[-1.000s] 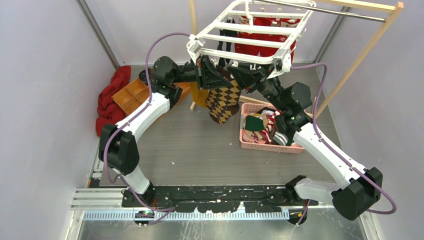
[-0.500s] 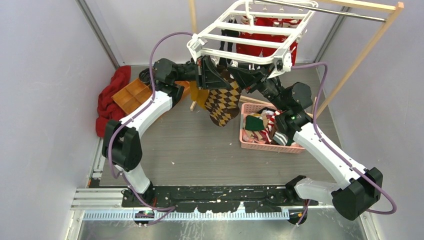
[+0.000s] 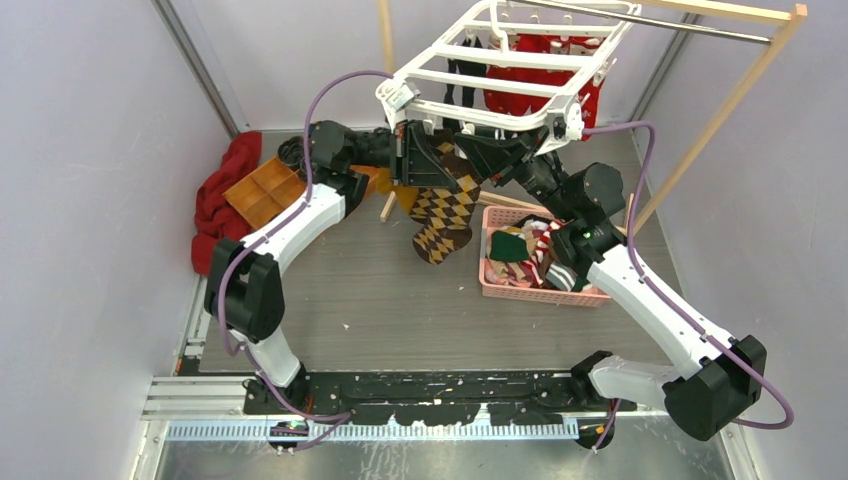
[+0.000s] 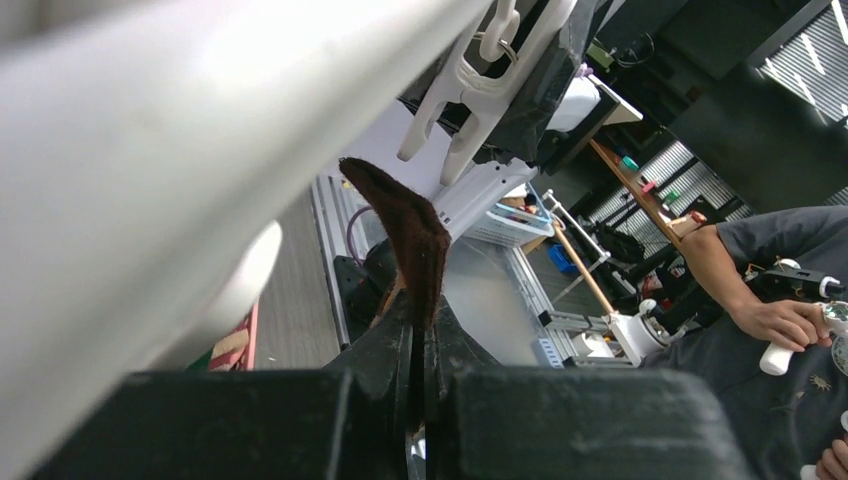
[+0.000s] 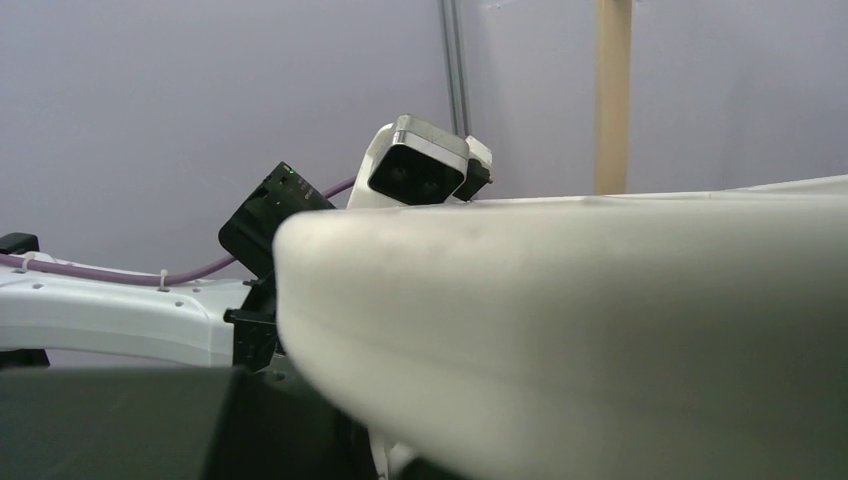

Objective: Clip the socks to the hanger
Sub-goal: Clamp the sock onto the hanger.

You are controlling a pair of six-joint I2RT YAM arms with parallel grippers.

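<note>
Nearest me, both arm bases sit at the table (image 3: 380, 300) edge, the L arm sweeping up the left side and the R arm up the right. Mid-table on the R side is the pink basket (image 3: 540, 296) w/ a jumble of socks inside, striped and green ones among them. Over by the left wall a red cloth (image 3: 215, 200) lies crumpled w/ a wooden tray (image 3: 262, 192) touching it.

Further in, both wrists meet under the near edge of the hanger (image 3: 500, 75). L gripper (image 3: 432, 152) is clamped tight on the argyle sock (image 3: 445, 205). Its wrist cam shows the fingers (image 4: 385, 350) pinched together w/ the brown cuff edge sticking up out of them. The rest of the sock hangs free below, toe end just left of the basket in the top view. A white clip (image 4: 465, 95) dangles above that cuff, apart from it; sth black sits right behind the clip.

R gripper (image 3: 468, 148) is tucked under the frame, facing the L one. Its cam is mostly filled by a blurred white hanger bar, so I can't tell if its jaws are open or closed on anything.

Farthest back, red socks (image 3: 535, 55) and a black sock (image 3: 455, 75) hang from the hanger's far side. The frame's top is up at the metal rod of the wooden rack (image 3: 721, 115).
</note>
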